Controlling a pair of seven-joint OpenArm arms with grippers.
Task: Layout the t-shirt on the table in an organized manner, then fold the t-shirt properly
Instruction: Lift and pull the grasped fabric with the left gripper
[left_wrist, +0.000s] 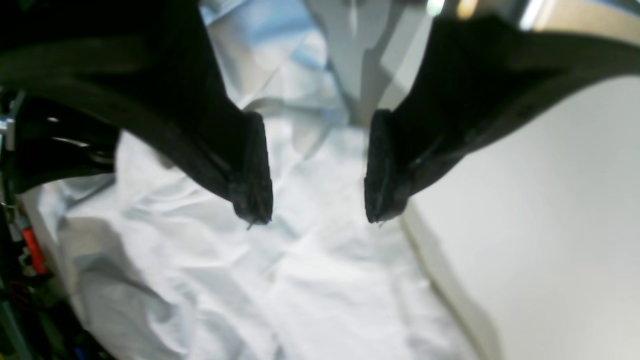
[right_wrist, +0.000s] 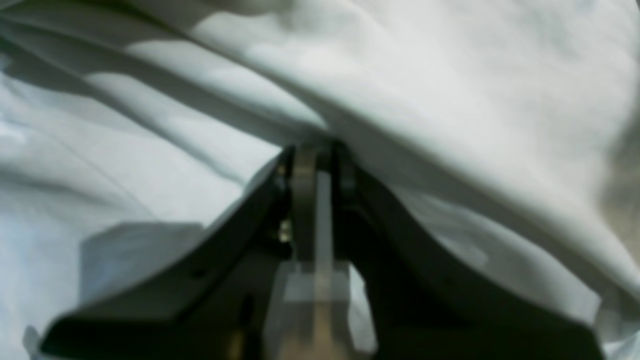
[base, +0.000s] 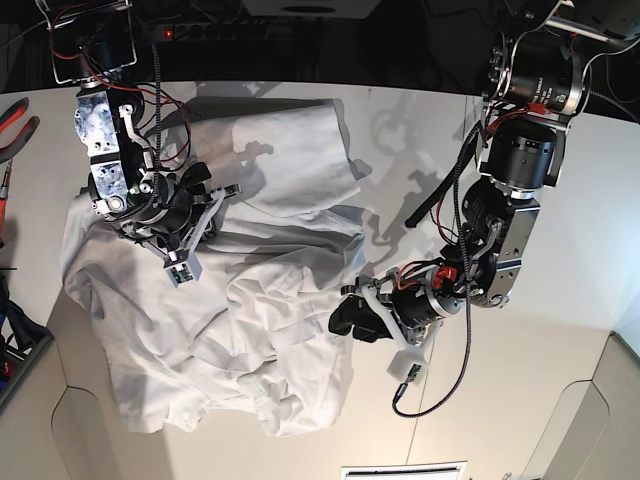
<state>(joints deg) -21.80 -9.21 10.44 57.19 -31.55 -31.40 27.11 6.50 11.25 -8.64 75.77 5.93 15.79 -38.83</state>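
Plain white wrinkly cotton t-shirt (base: 230, 300) lies bunched on matte white table (base: 560, 200), not yet spread or folded. Left gripper (left_wrist: 318, 200) jaws apart, empty, cloth just below. Right gripper (right_wrist: 320, 150) jaws clamped on a shirt fold.

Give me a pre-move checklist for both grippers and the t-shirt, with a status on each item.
1. left gripper open, nothing between its fingers: ok.
2. right gripper shut on a fold of the t-shirt: ok.
3. T-shirt laid out flat: not ok, bunched and creased in the base view.
4. Whole shirt resting on the table: cannot tell, its near-left edge lies close to the cut-out corner.
5. Collar and sleeves located: cannot tell, hidden in the folds.
6. Left gripper over the shirt's edge for a new pinch: ok.
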